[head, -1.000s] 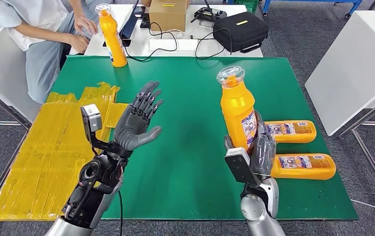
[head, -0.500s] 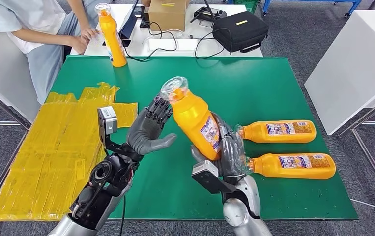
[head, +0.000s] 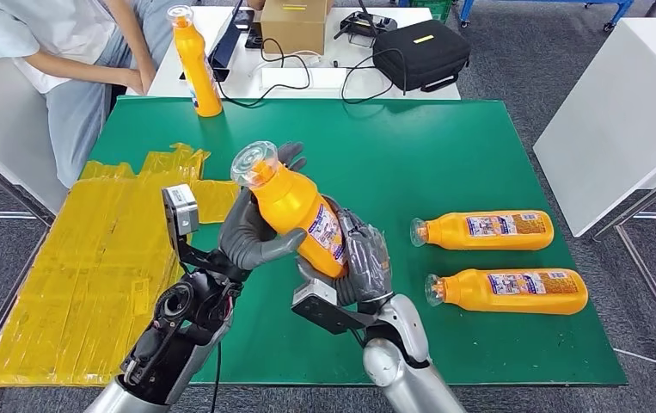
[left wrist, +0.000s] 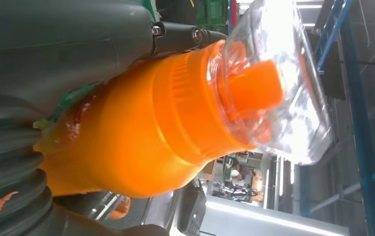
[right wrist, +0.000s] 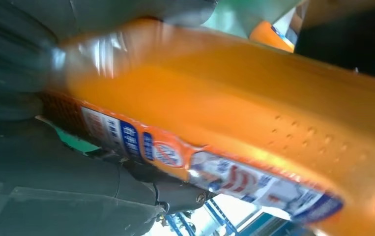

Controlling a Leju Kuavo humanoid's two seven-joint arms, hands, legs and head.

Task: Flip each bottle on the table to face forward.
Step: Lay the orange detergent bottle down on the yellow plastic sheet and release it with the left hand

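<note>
The orange plastic bottle with the clear domed cap (head: 294,209) is up off the table, tilted, its cap leaning toward my left side and its base low toward my right. My right hand (head: 360,262) is wrapped round its lower body, over the blue-and-white printed label. My left hand (head: 251,232) cups the shoulder and neck from the other side, thumb on the near side and fingers (head: 290,156) showing behind the cap; I judge only my right hand to be holding it, the left still open for a pass from one to the other.

As for progress, I reckon this is the second bottle of four. One matching orange bottle (head: 195,60) stands upright at the far left edge of the green table (head: 444,146), which looks finished. Two more orange bottles (head: 486,231) (head: 509,291) lie on their sides to my right, one just beside the other, caps pointing toward the table's middle, labels up. Those remain to be done.

The bottle in hand feels like dimpled, glossy plastic. My left wrist view shows a ribbed orange collar and a narrow orange spout under the transparent cap. My right wrist view shows fine dimples on the wall and a thin label whose edge is creased. The tabletop is a matte green mat, with crinkled yellow plastic sheets (head: 92,258) spread along its left side. A seated person (head: 58,52) is beyond the far left corner.
</note>
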